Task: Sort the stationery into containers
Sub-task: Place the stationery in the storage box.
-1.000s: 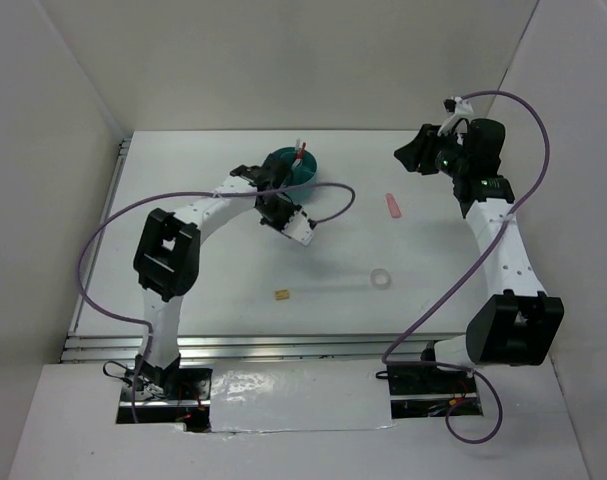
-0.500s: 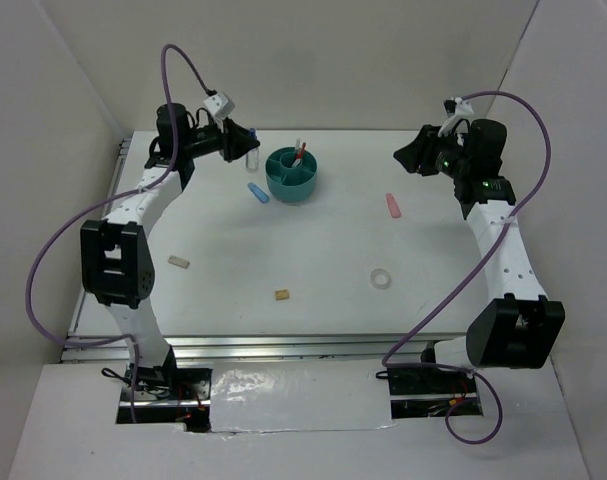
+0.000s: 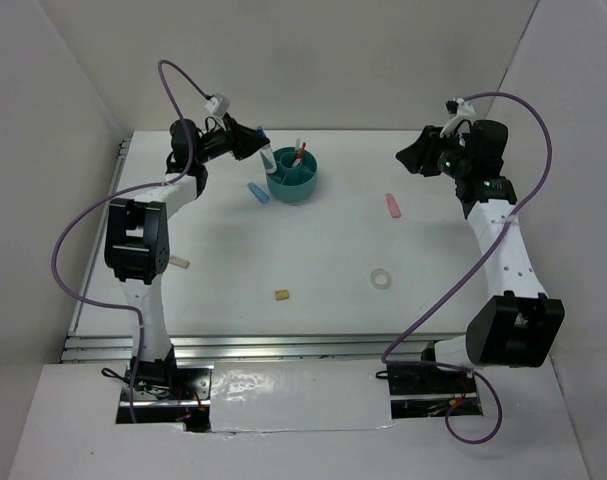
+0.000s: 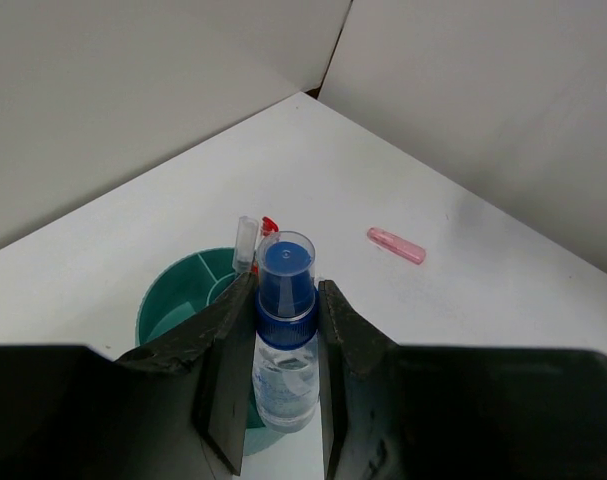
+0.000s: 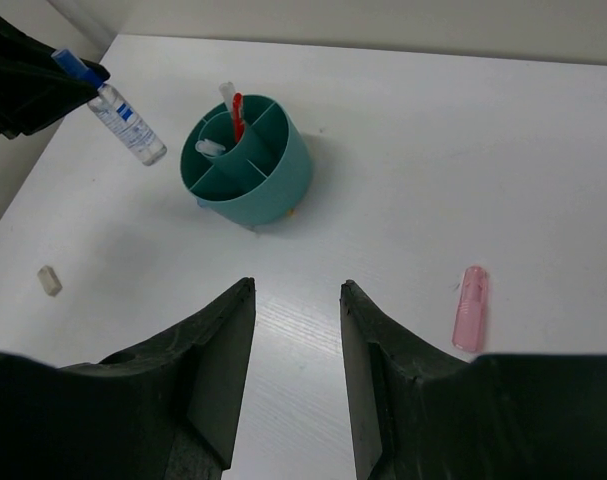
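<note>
Tan block [image 3: 282,295] lies nearest the arm bases, alone on the white table [image 3: 323,240]. Clear tape ring [image 3: 381,279] is to its right, well apart. Pale block [image 3: 179,262] sits near the left edge, beside the left arm.

Farther back, pink eraser [image 3: 392,205] lies flat on the right half. Light blue eraser [image 3: 257,191] is just beside the teal organiser [image 3: 293,192], on its left near side. Organiser stands upright at the far middle, with a central cup and a divided outer ring. Red-and-white pen [image 3: 299,152] stands in it. A white-tipped item [image 5: 209,148] is also inside; which compartment, cannot tell.

Left gripper [image 3: 255,150] is clamped on a clear bottle [image 4: 286,375] with a blue cap, fingers pressing either side of the neck. Bottle is in the air, tilted, just beside the organiser's left rim. Its label carries blue print, too small to read.

Right gripper [image 5: 296,300] is at the far right, raised above the table, fingers apart, nothing between them.
</note>
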